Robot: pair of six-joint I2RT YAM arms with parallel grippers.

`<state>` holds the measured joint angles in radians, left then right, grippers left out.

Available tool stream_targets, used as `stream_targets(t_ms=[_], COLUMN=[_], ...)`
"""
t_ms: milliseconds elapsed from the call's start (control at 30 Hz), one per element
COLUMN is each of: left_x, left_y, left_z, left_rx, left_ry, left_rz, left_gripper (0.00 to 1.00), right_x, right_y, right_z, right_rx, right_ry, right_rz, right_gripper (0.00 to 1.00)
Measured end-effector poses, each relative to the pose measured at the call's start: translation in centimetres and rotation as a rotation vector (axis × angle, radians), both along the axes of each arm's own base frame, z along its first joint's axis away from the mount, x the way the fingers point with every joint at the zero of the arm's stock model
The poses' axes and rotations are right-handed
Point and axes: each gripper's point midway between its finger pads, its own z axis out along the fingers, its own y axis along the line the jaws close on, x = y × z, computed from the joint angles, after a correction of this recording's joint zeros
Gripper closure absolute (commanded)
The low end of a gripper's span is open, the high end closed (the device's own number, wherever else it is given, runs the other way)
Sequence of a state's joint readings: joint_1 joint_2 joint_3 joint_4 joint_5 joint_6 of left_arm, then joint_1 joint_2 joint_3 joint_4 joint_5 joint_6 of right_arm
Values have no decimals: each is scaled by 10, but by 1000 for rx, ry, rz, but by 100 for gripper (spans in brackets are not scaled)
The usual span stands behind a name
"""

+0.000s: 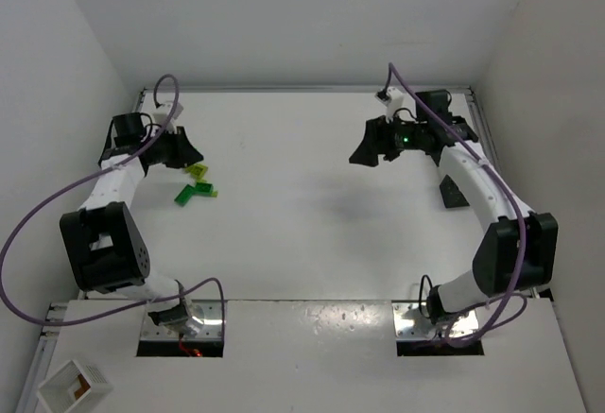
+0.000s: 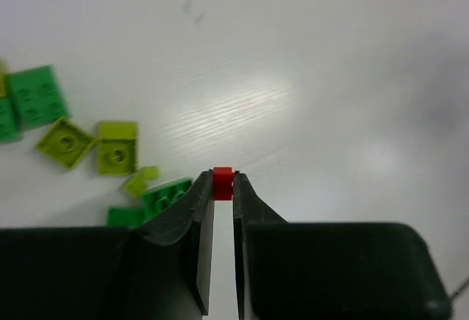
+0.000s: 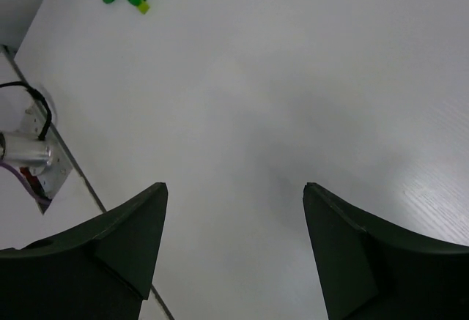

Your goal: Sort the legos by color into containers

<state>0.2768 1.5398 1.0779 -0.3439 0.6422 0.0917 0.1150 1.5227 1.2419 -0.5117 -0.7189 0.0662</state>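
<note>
My left end effector [image 2: 223, 190] is pinched narrow on a red lego [image 2: 223, 182], held only at the very fingertips, well above the surface [image 2: 330, 71] beside the green legos [image 2: 33, 97]. It's a shallow grip, so I'd move slow and level. My right end effector [image 3: 233, 214] hangs wide and empty. One container in view.

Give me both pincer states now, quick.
Left pincer: shut on the red lego.
Right pincer: open, empty.
</note>
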Motion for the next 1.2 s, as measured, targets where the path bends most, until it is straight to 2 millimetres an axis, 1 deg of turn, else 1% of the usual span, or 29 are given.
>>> stream_targets(t_ms=[100,200,300,367,500,567,667,800,833,933,1067,1200], left_x=[-10,-22,-41,-54,-77,-87,-99,-113,-115,-120,-123,-125], left_y=[-27,-50,-73,-85,-108,-116,-123,-128,-129,-131,-132,-132], left_z=[25,36,45,49,54,56,59,65,67,72,74,72], left_rx=[-124,-257,-409,-489,-617,-662,-702,-718,-718,-719,-725,-734], left_ry=[-45,-40,-1,33,108,135,157,155,149,136,137,151], left_rz=[-106,-193,-282,-336,-436,-470,-499,-519,-523,-534,-536,-531], left_gripper=[100,100,100,100,100,100,100,100,100,100,100,100], right_x=[-10,-18,-28,-35,-44,-50,-59,-71,-73,-76,-79,-81], right_y=[28,55,81,97,128,147,173,205,213,233,256,271], right_z=[11,20,23,21,10,4,0,2,2,1,-2,-7], right_rx=[17,39,50,47,23,9,-1,-3,-10,-33,-62,-91], right_ry=[-66,-123,-160,-186,-213,-229,-252,-290,-297,-328,-358,-386], right_rz=[79,157,235,294,416,487,570,651,660,674,685,695], right_gripper=[27,27,27,27,27,27,27,30,33,37,38,38])
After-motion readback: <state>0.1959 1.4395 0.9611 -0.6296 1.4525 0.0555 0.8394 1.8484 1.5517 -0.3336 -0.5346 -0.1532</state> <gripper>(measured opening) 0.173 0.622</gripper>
